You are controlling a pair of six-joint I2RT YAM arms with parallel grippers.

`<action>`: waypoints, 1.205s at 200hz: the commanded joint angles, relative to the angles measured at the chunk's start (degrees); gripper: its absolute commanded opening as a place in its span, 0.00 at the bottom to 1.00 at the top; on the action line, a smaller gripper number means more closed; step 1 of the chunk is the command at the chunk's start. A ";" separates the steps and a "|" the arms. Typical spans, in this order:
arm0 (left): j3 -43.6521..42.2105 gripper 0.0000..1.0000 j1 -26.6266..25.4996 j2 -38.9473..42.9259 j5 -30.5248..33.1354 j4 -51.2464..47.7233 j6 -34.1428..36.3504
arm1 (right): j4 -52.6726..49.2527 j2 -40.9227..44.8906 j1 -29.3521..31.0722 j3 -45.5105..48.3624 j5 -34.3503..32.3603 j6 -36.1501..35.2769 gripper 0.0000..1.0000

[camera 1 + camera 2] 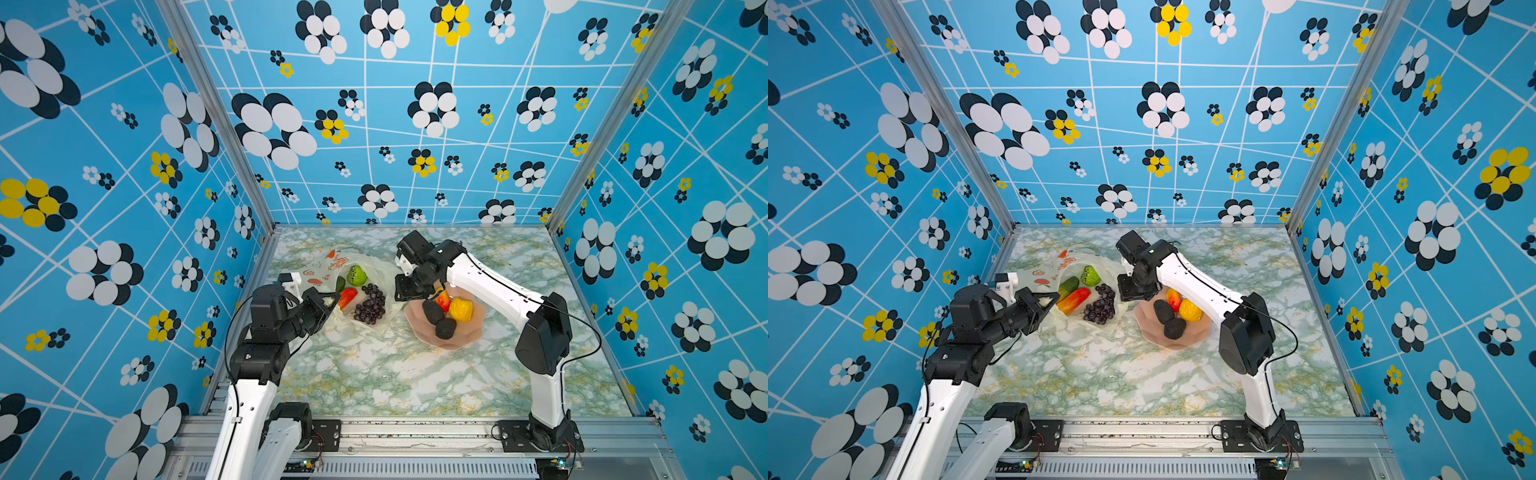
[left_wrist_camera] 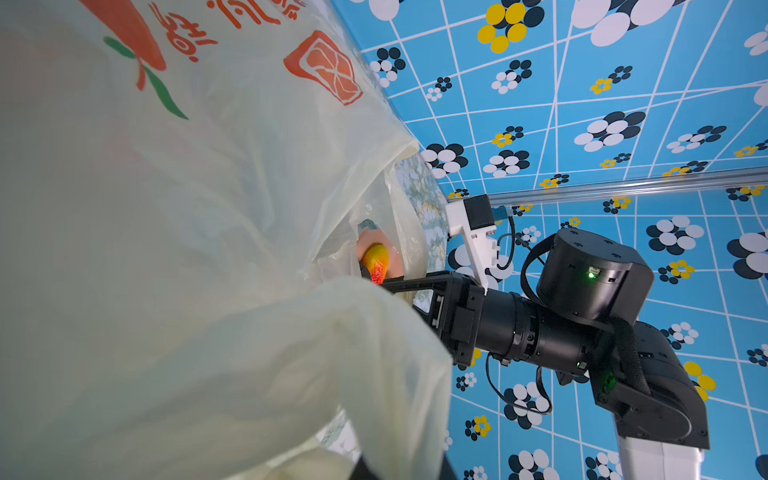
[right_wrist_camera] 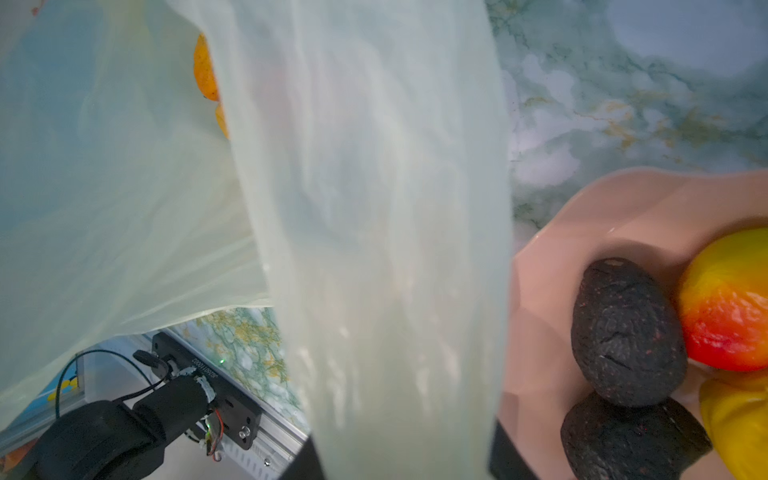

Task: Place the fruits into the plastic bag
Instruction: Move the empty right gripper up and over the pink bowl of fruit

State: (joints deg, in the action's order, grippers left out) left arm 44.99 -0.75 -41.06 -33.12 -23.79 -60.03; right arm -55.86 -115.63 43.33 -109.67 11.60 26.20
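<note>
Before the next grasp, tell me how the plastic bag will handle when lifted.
The plastic bag will likely be floppy: its thin film drapes and wrinkles. It is probably light itself, yet the grape bunch lying in it may make it sag.

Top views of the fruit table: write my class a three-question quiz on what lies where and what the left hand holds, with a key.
1. How many fruits show in the bowl?
2. True or false: the grapes lie in the bag.
3. What does the left hand grip? A. bowl B. bag C. grapes

Key: 1. four; 2. true; 3. B
</note>
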 commanded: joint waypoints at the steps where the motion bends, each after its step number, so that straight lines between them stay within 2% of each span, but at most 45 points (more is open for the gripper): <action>1: -0.04 0.00 0.31 0.41 0.54 -0.17 -0.35 | -0.59 -1.85 -0.83 -3.08 2.88 -0.49 0.06; 5: 0.07 0.00 0.27 0.45 0.52 -0.15 -0.35 | -1.21 -2.00 -1.02 -3.69 2.51 -0.53 0.00; 35: 2.31 0.00 0.70 -1.22 0.32 -0.27 -0.81 | -5.96 -1.84 -1.40 -12.27 -5.80 -1.01 0.00; 47: 4.90 0.00 1.73 -3.60 -1.22 -0.68 -1.75 | -9.61 -3.46 -1.47 -21.18 -8.79 -1.02 0.00; 75: 15.67 0.00 5.95 -10.71 -6.30 -1.61 -2.20 | -14.10 -10.98 -1.48 -48.94 -13.55 -0.94 0.00; 88: 21.57 0.00 7.84 -13.77 -8.05 -4.07 -0.49 | -12.57 -13.38 -2.13 -54.73 -13.64 -1.39 0.00; 111: 25.56 0.00 8.18 -16.03 -8.72 -7.27 2.28 | -10.18 -13.66 -4.59 -50.91 -9.38 1.33 0.00; 143: 16.41 0.00 7.85 -11.19 -8.72 -4.07 -1.43 | -9.42 -12.34 -6.02 -41.41 -8.27 -1.51 0.00; 164: 10.56 0.00 7.41 -8.40 -9.38 -1.79 -4.00 | -9.47 -11.99 -7.38 -38.90 -6.00 -1.67 0.00; 213: 9.52 0.00 6.09 -7.46 -10.64 -2.80 -2.68 | -15.05 -9.73 -8.38 -35.75 2.23 -5.61 0.00; 226: 9.46 0.00 5.84 -7.54 -10.85 -2.39 -2.67 | -15.62 -7.07 -8.35 -32.04 5.17 -6.65 0.12; 241: 9.19 0.00 5.29 -7.47 -10.92 -1.19 -3.24 | -14.34 -2.85 -8.35 -26.00 6.02 -7.01 0.35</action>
State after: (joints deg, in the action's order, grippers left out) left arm 54.22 5.48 -49.25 -42.50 -26.92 -63.07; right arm -67.55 -125.54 34.96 -141.97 12.51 21.37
